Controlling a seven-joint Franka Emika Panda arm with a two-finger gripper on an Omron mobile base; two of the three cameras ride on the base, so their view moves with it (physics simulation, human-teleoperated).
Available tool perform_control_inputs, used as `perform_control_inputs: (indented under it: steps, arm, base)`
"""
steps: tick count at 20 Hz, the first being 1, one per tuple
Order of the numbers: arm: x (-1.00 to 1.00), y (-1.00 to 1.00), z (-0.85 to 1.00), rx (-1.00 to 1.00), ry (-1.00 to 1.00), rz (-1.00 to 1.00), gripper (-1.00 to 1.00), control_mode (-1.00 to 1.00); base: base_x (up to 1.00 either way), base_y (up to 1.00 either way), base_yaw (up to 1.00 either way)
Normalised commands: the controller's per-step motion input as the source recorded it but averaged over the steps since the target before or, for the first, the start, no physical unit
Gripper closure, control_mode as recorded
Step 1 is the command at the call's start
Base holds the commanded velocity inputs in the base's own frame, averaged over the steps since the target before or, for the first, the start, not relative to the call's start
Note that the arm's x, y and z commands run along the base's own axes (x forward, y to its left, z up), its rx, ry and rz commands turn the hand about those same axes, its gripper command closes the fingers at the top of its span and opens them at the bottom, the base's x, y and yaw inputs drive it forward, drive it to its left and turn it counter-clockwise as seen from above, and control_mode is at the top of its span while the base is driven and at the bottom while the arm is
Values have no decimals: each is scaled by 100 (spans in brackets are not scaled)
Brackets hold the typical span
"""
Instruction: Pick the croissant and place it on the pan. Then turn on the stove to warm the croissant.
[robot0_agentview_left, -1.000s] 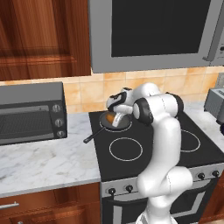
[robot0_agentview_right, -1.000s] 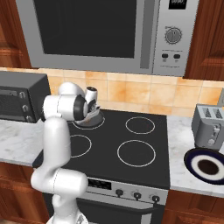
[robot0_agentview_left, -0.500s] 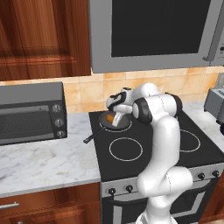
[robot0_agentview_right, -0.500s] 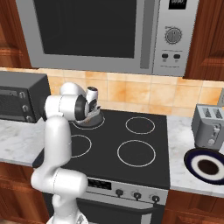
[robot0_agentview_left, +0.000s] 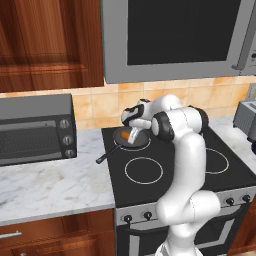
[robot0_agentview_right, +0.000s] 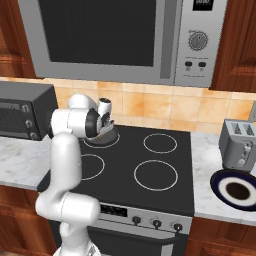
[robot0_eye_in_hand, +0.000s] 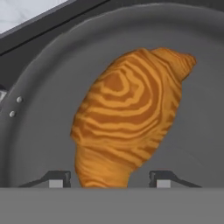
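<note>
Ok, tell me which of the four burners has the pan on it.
The rear-left burner, nearest the toaster oven: the pan sits there with the croissant inside. The other three rings are bare.

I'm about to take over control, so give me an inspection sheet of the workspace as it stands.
Surface: black stove set in a marble counter.
Job's things: croissant lies inside the pan, on the rear left burner; knobs along the front panel.
Clutter: toaster oven, toaster, dark plate.
Grippers: gripper low over the pan, fingers either side of the croissant's end; grip unclear.
Cables: nothing seen.
Surroundings: microwave above, wooden cabinets.
</note>
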Motion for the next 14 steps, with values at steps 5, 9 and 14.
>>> perform_control_inputs:
  steps: [5, 9, 14]
  arm:
    - [0, 0, 0, 0, -10, 2, -100, -100]
    - [0, 0, 0, 0, -12, 1, -100, -100]
    - [-54, -1, 30, 0, -26, 1, -100, -100]
  base:
    - [0, 0, 0]
    - [0, 0, 0]
    - [0, 0, 0]
